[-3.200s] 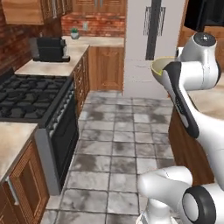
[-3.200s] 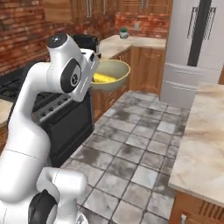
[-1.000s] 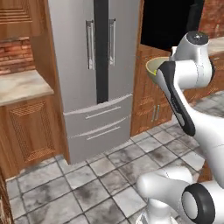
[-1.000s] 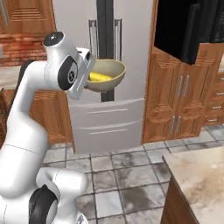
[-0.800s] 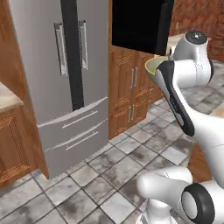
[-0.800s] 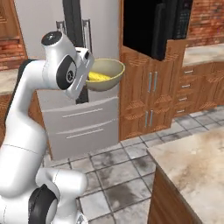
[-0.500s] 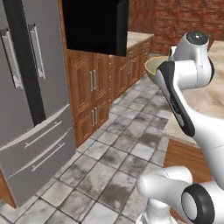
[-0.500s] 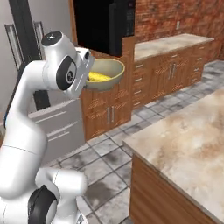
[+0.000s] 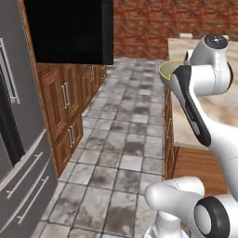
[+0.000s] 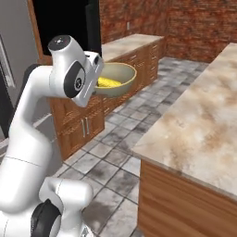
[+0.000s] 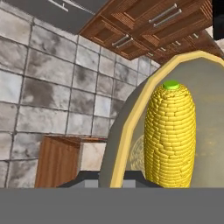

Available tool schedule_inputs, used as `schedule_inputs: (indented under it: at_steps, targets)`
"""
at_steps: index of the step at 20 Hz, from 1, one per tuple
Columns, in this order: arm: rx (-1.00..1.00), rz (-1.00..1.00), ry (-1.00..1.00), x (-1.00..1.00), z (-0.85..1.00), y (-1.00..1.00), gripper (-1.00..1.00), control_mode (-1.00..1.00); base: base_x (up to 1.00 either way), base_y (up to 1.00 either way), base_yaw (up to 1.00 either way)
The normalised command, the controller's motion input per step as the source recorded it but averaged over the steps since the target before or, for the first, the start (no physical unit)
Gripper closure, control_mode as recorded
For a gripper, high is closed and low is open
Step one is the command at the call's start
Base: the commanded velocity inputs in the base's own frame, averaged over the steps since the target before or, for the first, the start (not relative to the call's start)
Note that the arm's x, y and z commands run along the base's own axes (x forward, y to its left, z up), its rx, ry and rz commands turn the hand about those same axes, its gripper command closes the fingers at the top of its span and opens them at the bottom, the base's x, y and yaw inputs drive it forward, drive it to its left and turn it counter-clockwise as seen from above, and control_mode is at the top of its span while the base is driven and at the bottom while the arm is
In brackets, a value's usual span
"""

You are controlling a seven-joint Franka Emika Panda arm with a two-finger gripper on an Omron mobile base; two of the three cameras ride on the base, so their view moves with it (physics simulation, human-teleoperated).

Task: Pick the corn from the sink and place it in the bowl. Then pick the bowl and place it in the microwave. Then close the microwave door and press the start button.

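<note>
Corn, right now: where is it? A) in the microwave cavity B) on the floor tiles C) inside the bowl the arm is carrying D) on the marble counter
C: the corn lies on the pale inside of the bowl, which the gripper holds by its rim up above the tiled floor.

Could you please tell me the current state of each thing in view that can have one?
corn: lying inside the bowl.
bowl: held up off the floor by its rim, roughly level.
gripper: shut on the bowl's rim.
microwave: dark cavity facing the room.
</note>
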Motion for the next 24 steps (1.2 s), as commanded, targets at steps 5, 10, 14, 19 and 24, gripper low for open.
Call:
schedule_inputs:
  at_steps: [5,10,14,19,24]
  targets:
    - [0.00,0.00,0.00,0.00,0.00,0.00,1.00,1.00,0.41,0.72,-0.50]
    - [0.00,0.00,0.00,0.00,0.00,0.00,1.00,1.00,0.61,0.36,-0.45]
    - [0.00,0.00,0.00,0.00,0.00,0.00,1.00,1.00,0.63,0.41,-0.36]
    - [0.00,0.00,0.00,0.00,0.00,0.00,1.00,1.00,0.74,0.29,-0.27]
    - [0.00,0.00,0.00,0.00,0.00,0.00,1.00,1.00,0.72,0.42,-0.23]
